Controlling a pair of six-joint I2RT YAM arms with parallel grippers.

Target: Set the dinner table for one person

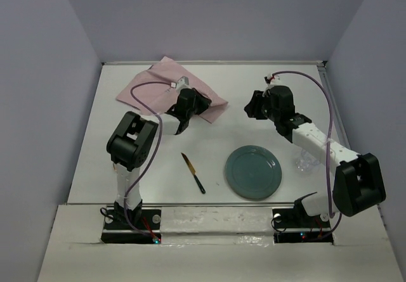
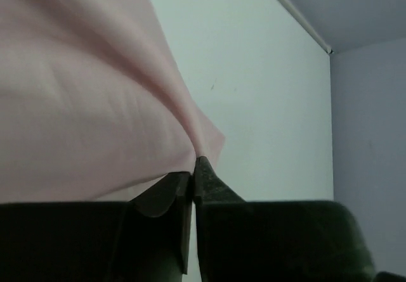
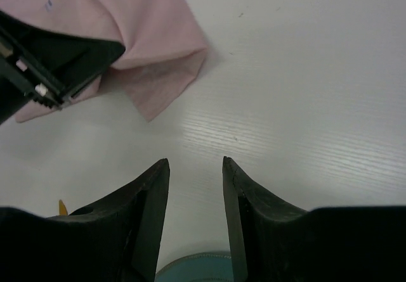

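Observation:
The pink cloth lies rumpled at the back left of the white dinner table. My left gripper is shut on the cloth's near right edge; in the left wrist view the fabric is pinched between the closed jaws. My right gripper is open and empty, hovering over bare table right of the cloth; in its wrist view the cloth and the left gripper lie ahead. A teal plate sits front centre. A black-handled knife lies left of it.
A clear glass stands right of the plate, partly under my right arm. The plate's rim shows below the right fingers. Grey walls close in the table on three sides.

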